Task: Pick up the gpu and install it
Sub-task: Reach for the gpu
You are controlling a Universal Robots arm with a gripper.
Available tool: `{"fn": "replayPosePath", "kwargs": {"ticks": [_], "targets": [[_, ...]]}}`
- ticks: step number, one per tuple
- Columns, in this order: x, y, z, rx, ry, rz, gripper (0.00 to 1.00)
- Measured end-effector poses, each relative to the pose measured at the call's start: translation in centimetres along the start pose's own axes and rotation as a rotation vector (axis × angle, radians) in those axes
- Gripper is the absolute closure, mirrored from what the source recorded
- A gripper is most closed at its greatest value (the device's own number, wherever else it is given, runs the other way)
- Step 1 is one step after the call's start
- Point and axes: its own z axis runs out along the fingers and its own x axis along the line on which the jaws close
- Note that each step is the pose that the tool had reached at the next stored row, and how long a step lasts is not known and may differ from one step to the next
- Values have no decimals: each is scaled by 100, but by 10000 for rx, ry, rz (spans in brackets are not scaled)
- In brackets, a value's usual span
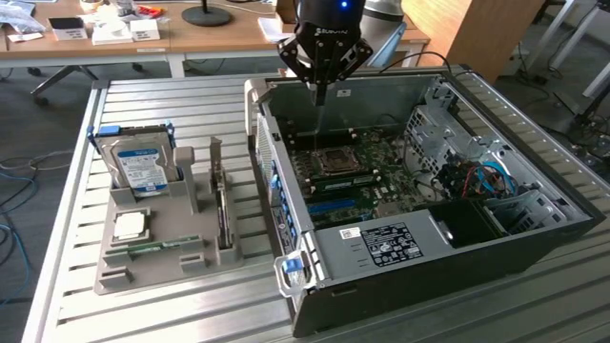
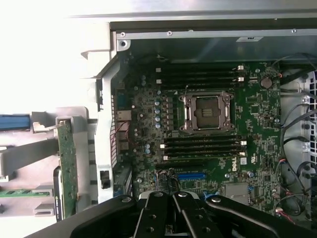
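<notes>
Counts: one robot arm with one pincer; one gpu; one hard drive; one processor chip; one memory stick; one grey holder; one open computer case.
Bench: a slatted metal bench carries the holder and the case side by side.
Pincer state: closed, fingers pressed together, nothing between them.
Pincer place: it hangs above the far end of the open case, over the motherboard. In the wrist view the pincer sits over the board, with the empty processor socket further on.
Gpu place: standing on edge in a slot of the holder, silver bracket uppermost, just beside the case's near wall.
Gpu to pincer: well apart and not touching. The gpu is on the exterior view's left of the pincer and lower, with the case wall between them.
Hard to make out: the gpu shows edge-on, its lower edge sunk in the slot; the hard drive's base is hidden in its cradle.
</notes>
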Motion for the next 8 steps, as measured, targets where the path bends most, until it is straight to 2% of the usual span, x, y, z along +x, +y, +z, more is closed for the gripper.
{"fn": "replayPosePath", "kwargs": {"ticks": [8], "targets": [[33,-2,-1,0,0,0,89]]}}
